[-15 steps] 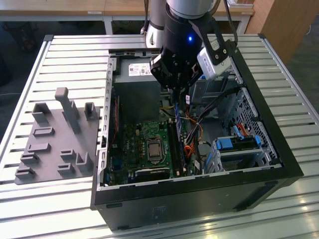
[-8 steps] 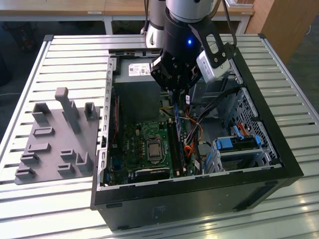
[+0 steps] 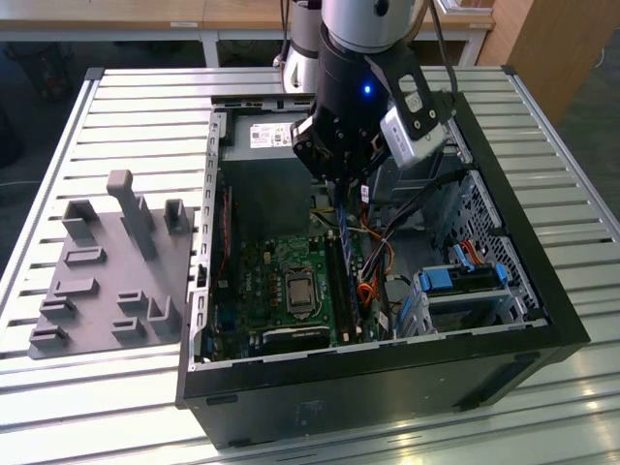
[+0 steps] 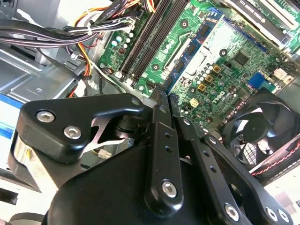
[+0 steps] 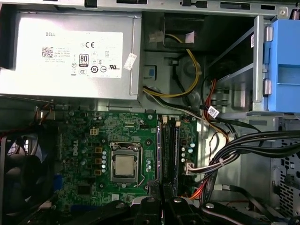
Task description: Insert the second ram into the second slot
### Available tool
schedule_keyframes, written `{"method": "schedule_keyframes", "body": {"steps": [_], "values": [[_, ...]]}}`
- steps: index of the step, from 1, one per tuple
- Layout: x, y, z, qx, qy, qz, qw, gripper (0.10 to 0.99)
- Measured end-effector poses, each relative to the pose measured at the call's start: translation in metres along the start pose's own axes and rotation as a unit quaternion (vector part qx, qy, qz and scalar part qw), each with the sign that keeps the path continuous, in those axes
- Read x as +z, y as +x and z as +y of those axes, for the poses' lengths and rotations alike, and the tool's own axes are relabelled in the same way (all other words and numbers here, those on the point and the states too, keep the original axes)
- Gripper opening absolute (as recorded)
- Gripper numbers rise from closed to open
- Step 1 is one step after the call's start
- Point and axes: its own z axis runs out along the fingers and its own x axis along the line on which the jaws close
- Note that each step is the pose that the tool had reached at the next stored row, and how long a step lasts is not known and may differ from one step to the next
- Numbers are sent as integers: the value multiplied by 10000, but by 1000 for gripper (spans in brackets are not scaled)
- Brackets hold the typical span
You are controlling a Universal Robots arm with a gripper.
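While my fingers (image 4: 158, 126) stand pressed almost together, the second ram (image 3: 343, 237) is pinched between them. It is a thin dark-blue stick seen edge-on, roughly level and in line with the memory slots. It is still above the memory slots (image 3: 341, 286), clear of them. The slots run near-to-far on the green motherboard (image 3: 257, 276), just to the exterior view's right of the processor socket (image 3: 295, 291).

At the far end of the case (image 3: 387, 360) sits the grey power supply (image 5: 28, 79), which wears a white label (image 5: 79, 54) of dark print and small marks. A blue drive-bay clip (image 3: 463, 280) lies at the exterior view's right.

My arm comes from the far side and my wrist points straight down into the case, so my gripper (image 3: 338, 189) hangs over the board. A grey fixture tray (image 3: 107, 262) rests on the slatted table (image 3: 145, 107) at the exterior view's left.
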Motion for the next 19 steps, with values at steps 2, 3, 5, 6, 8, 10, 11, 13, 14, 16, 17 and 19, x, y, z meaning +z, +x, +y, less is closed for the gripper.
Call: {"method": "schedule_keyframes", "body": {"steps": [2,3,5,6,8,10,11,13,14,16,17,19], "values": [[15,0,0,0,0,0,10000,137],[22,0,-1,0,0,0,10000,137],[43,0,-2,0,0,0,10000,137],[49,1,-2,0,0,0,10000,137],[61,1,-2,0,0,0,10000,137],[73,1,-3,0,0,0,10000,137],[79,1,-3,0,0,0,10000,137],[91,1,-3,0,0,0,10000,137],[97,1,-4,0,0,0,10000,137],[109,1,-4,0,0,0,10000,137],[115,1,-4,0,0,0,10000,137],[128,1,-4,0,0,0,10000,137]]}}
